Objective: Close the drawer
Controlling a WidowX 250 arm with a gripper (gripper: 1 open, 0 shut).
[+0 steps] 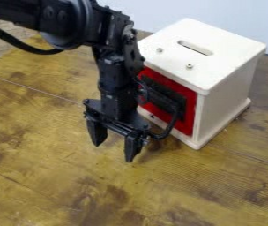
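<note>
Two black fingers (98, 131) spread wide beside the glossy red drawer (172, 99) in its cream wooden box (225, 75).

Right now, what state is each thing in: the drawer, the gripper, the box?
drawer: red front looks about flush with the box face; whether fully shut cannot be told.
black loop handle: sticks out from the drawer front, not gripped.
gripper: open, empty, pointing down just above the wooden table, in front of the drawer.
cream-white box: upright, slot on top.
</note>
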